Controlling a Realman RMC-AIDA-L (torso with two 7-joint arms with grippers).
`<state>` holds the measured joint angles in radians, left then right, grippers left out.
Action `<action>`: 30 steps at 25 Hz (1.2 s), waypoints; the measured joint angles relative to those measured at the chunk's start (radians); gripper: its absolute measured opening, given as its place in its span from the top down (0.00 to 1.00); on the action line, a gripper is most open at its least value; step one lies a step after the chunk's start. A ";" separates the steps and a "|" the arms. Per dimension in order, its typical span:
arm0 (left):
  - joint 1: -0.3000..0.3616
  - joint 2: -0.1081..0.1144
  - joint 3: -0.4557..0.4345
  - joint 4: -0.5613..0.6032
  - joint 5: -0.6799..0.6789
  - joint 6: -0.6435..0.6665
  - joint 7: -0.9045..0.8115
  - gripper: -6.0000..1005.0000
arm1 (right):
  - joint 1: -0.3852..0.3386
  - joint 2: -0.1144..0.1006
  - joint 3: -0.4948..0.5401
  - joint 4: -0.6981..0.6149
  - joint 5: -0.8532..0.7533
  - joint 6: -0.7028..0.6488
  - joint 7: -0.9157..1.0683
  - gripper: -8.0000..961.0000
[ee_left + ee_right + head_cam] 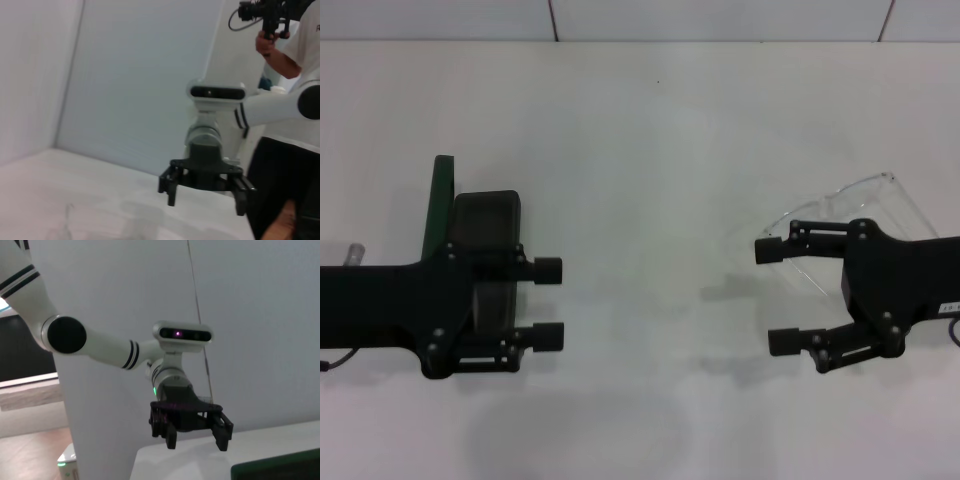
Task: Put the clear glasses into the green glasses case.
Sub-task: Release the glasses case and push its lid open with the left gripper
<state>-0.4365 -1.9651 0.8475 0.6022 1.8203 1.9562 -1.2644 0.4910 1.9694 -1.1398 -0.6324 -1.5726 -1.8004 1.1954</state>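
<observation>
Nothing grasped yet; both arms hover over the white table (640,150), grippers facing each other across the middle.

Left gripper (548,303): fingers spread wide, empty, parked over the green glasses case (442,205) near the table's left edge. Case looks open, lid standing up along the side nearest that edge, dark lining (485,215) showing beside it, but the arm covers most of it, so can't tell if the tray is fully clear. The right wrist view catches this gripper (191,432) from the front, both fingers well apart, w/ a strip of green case (277,467) in the foreground.

Right gripper (777,296): also wide open, holding nothing, over the clear glasses (850,205) near the right edge. Lens curves out on the far side of the gripper; the rest is under the arm and hard to trace, being transparent. The left wrist view shows the same gripper (205,192) open above the table.

Step in hand, as I judge it: right arm picks up the glasses. To do it well:
- come down on the lens/bridge, not a thin arm, which would flex & slip
- close gently; plastic is slick & light
- lift straight so the arms don't drag
- left arm should clear the case before the carry, else the grippers meet over it.
</observation>
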 joint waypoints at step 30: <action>-0.012 -0.025 -0.002 0.315 0.006 0.021 -0.310 0.30 | -0.009 0.006 0.058 -0.003 -0.017 0.164 -0.010 0.09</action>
<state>-0.4488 -1.9896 0.8451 0.9177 1.8268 1.9773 -1.5742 0.4815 1.9758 -1.0821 -0.6350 -1.5901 -1.6363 1.1856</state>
